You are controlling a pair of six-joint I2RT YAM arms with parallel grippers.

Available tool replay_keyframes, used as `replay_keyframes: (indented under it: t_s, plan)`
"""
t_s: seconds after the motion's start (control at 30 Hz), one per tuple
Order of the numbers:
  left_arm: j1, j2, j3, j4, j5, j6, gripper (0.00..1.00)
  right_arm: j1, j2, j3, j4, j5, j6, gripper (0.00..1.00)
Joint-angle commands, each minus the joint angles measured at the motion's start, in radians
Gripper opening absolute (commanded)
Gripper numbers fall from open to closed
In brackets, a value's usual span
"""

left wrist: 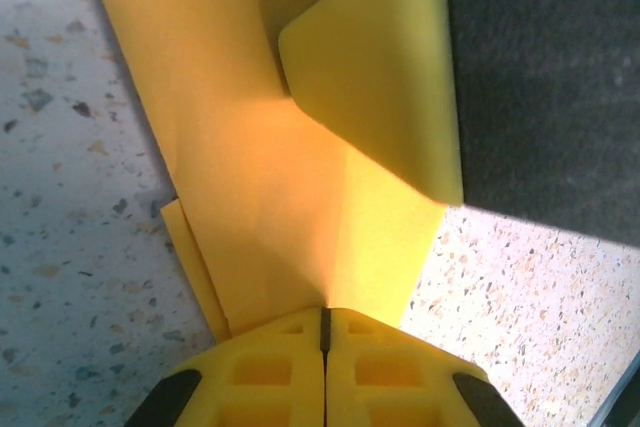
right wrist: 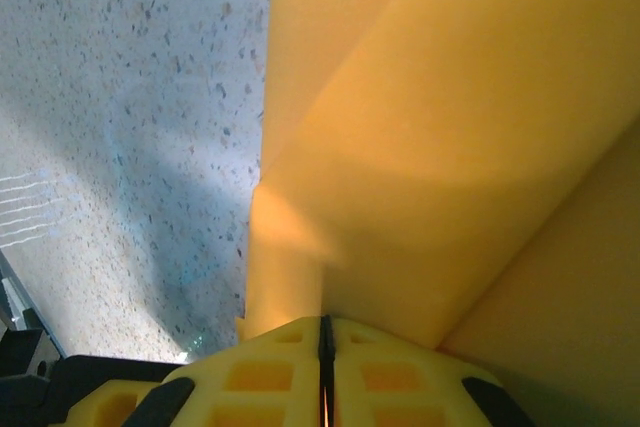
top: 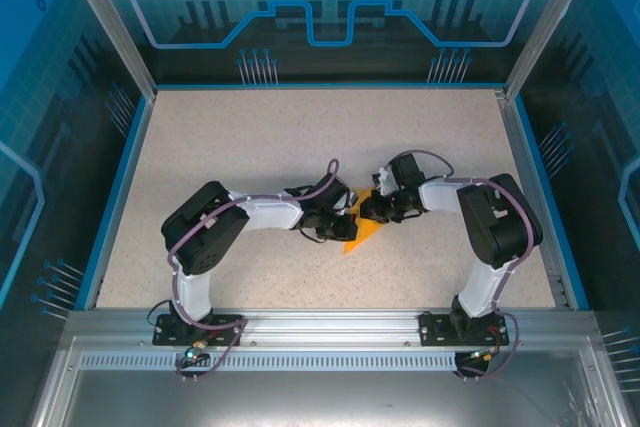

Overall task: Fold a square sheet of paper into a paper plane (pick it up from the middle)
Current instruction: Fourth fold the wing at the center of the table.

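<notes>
The orange sheet of paper, folded into a creased, pointed shape, sits at the middle of the table between both arms. My left gripper meets it from the left and my right gripper from the right, almost touching each other. In the left wrist view the left gripper is shut on a raised crease of the paper, with a yellow finger of the other gripper just beyond. In the right wrist view the right gripper is shut on a fold of the paper.
The speckled table is ringed by a blue rim and glass walls. The arm bases stand on a metal rail at the near edge.
</notes>
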Motion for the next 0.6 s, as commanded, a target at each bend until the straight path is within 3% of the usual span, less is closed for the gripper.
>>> replay_keyframes:
  t_s: [0.0, 0.57]
  plan:
    - [0.002, 0.051, -0.074, -0.13, -0.09, 0.042, 0.05, -0.039, 0.035, 0.028, -0.022, 0.095, -0.005, 0.11]
    - [0.002, 0.033, -0.134, -0.134, -0.108, 0.056, 0.04, -0.133, 0.162, 0.202, -0.04, 0.098, -0.008, 0.11]
